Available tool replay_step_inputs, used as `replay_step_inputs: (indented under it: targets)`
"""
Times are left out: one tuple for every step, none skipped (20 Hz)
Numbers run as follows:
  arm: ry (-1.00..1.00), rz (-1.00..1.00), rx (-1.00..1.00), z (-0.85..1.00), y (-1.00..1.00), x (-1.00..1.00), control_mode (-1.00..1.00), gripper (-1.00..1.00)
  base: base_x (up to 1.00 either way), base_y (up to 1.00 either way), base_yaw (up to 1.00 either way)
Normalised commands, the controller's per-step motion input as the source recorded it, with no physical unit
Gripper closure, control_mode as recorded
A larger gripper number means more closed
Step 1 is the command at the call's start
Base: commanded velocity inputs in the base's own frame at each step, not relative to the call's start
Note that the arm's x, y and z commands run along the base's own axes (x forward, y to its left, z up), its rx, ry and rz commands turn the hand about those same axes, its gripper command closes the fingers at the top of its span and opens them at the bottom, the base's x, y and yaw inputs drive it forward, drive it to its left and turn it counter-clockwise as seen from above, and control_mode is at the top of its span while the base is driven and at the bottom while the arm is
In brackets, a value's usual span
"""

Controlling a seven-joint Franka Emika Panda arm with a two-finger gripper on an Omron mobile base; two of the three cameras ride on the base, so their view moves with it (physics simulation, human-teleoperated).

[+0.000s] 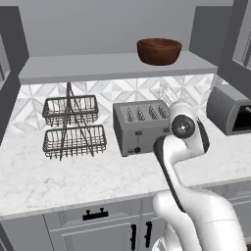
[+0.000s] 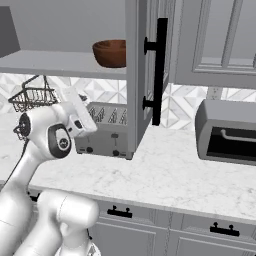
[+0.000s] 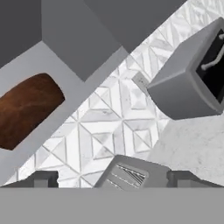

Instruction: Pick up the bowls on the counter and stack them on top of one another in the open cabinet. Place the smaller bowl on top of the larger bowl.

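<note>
One wide, deep reddish-brown bowl, the larger bowl (image 1: 159, 50) (image 2: 111, 53) (image 3: 26, 109), stands upright on the shelf floor of the open cabinet (image 1: 98, 66) (image 2: 50, 62). The smaller bowl sits inside the larger bowl. My gripper (image 3: 114, 179) is open, its two dark fingertips (image 3: 46, 179) far apart with nothing held between them. It hangs above the toaster, below and to the right of the shelf, and points up at the tiled wall. The marbled counter (image 1: 73, 176) (image 2: 175, 170) has no bowl on the parts I see.
A grey toaster (image 1: 142, 127) (image 2: 102, 132) sits under my hand. A two-tier wire basket rack (image 1: 73, 127) (image 2: 32, 97) stands to its left, a grey toaster oven (image 1: 230, 110) (image 2: 227, 132) to its right. An open cabinet door (image 2: 142, 75) with black handle juts out beside the shelf.
</note>
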Motion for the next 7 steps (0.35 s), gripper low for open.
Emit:
replay_step_inputs:
  targets:
    - [0.29,0.00,-0.35,-1.00,0.11,-1.00,-1.00,-1.00,0.00,0.00,0.00]
    - [0.37,0.00,-0.33,-1.00,0.04,-1.00,-1.00,-1.00,0.00,0.00,0.00]
    - [0.31,0.05,-0.33,-1.00,0.10,-1.00,-1.00,-1.00,0.00,0.00,0.00]
    - [0.37,0.06,-0.07,-1.00,0.01,-1.00,-1.00,-1.00,0.00,0.00,0.00]
    - [-0.01,-0.50,0.12,0.00,-1.00,-0.20,-1.00,-1.00,0.00,0.00,0.00]
    - [0.00,0.09,0.04,0.00,0.00,0.00,-1.00,-1.00,0.00,0.00,0.00]
    - [-0.07,0.00,0.19,0.00,-0.26,-0.07,-1.00,-1.00,0.00,0.00,0.00]
